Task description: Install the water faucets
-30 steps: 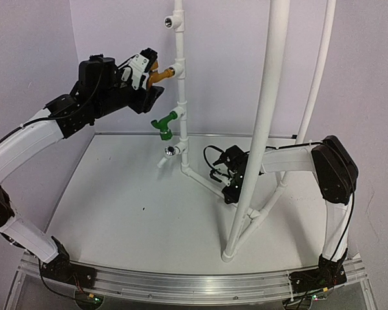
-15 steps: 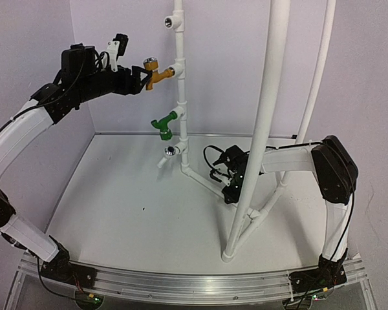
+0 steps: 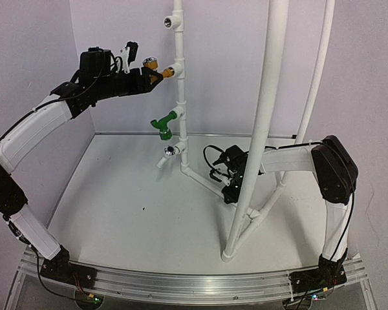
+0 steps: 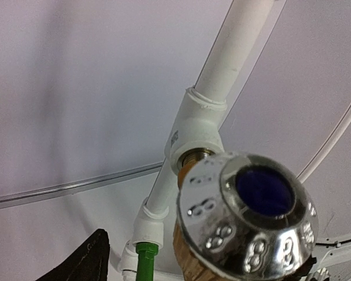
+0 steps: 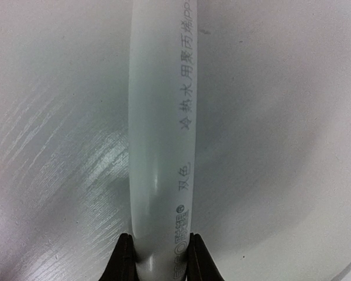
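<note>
Overhead, my left gripper (image 3: 154,73) sits at the shiny brass-gold faucet (image 3: 160,70), seated in the upright white pipe (image 3: 179,39) at upper centre; the green faucet (image 3: 161,124) hangs lower on that pipe. My right gripper (image 3: 229,187) clamps the slanted white pipe (image 3: 200,176), centre right. Left wrist: one black finger (image 4: 85,263), lower left, stands clear of the brass-gold faucet (image 4: 245,228); the other is hidden, so I cannot tell its grip. Right wrist: both fingertips (image 5: 126,257) squeeze the slanted white pipe (image 5: 161,117).
</note>
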